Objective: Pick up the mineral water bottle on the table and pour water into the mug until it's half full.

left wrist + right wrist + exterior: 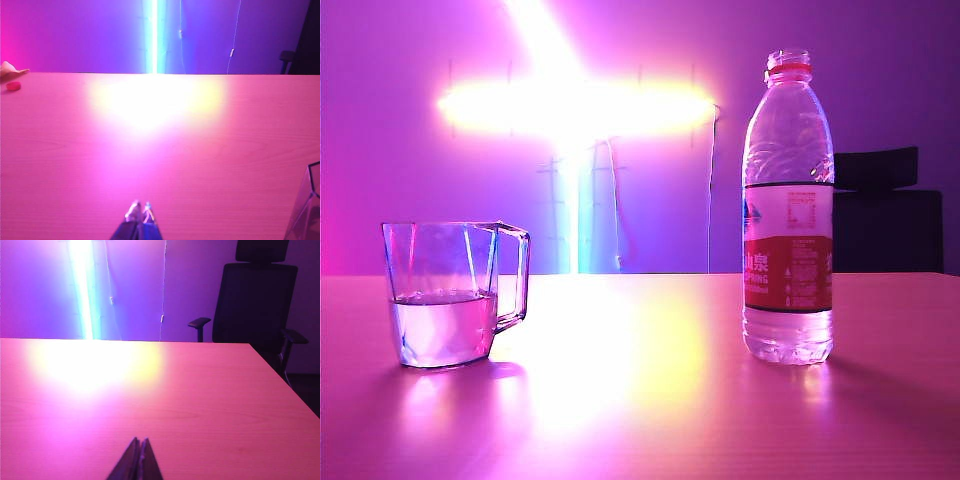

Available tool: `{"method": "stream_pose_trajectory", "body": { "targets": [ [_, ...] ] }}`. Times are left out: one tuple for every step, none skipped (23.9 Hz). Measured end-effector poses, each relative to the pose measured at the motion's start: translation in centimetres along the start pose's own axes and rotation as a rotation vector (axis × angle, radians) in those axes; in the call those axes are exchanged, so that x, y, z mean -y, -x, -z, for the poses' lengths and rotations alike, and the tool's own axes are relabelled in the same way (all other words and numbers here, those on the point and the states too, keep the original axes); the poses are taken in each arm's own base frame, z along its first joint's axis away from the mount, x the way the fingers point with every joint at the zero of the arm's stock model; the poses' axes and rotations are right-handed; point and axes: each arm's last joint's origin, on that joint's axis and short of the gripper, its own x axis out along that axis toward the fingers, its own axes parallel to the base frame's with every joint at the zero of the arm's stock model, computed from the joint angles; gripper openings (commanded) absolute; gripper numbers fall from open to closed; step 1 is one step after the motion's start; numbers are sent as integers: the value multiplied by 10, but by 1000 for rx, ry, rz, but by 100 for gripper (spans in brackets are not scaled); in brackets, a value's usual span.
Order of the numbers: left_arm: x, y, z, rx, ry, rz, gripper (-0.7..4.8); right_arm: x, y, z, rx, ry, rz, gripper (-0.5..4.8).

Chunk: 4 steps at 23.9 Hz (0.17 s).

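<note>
The bottle (788, 210) stands on the table (650, 420), well apart from the half-full mug (445, 293). The left gripper (140, 212) and right gripper (138, 444) are closed, holding nothing.

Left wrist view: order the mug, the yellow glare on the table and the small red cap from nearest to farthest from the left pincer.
From the shut left pincer:
1. Mug, only an edge in view, off to one side.
2. Yellow glare, straight ahead, mid-table.
3. Small red cap, at the far edge, on the side opposite the mug.

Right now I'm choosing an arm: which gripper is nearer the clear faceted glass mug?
Left. The mug shows beside the shut left gripper; the shut right gripper has only bare table ahead.
</note>
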Motion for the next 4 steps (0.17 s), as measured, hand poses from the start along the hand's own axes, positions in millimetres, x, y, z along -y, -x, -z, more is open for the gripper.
{"method": "stream_pose_trajectory", "body": {
  "targets": [
    [0,0,0,0,0,0,-2,0,0,0,0,0,0,-8],
    [0,0,0,0,0,0,-2,0,0,0,0,0,0,-8],
    [0,0,0,0,0,0,-2,0,0,0,0,0,0,-8],
    [0,0,0,0,0,0,-2,0,0,0,0,0,0,-8]
  ]
}}
